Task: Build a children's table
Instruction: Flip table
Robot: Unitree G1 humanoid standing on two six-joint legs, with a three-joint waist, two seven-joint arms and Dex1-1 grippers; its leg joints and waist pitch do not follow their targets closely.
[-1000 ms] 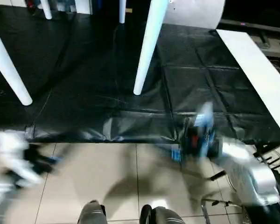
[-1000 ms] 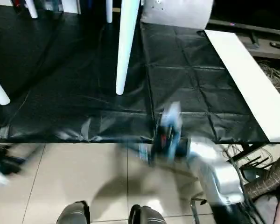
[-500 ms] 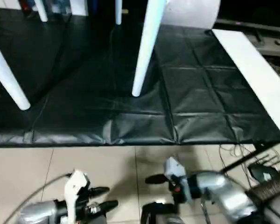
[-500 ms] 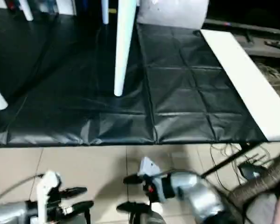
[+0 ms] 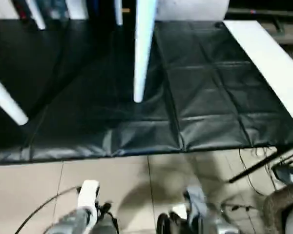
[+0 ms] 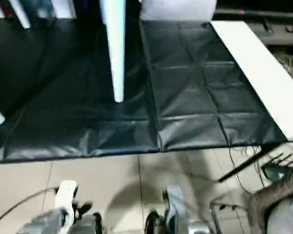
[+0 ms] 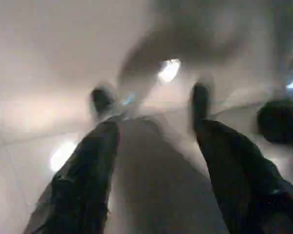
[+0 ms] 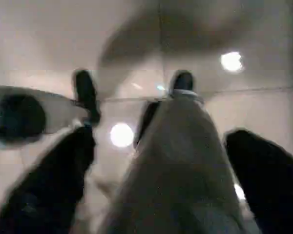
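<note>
black-covered surface [image 5: 210, 97], white table legs [image 5: 140, 53] upright, grippers [image 7: 149, 105] well apart

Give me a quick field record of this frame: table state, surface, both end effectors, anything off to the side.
table: white legs stand on the black cover; near leg upright, another slanted at the left; top out of frame
left end effector: open, empty, low over the tiled floor
right end effector: open wide, empty, over the floor
contact with table: none
side: white board along the cover's right edge; cables on the floor at right
</note>
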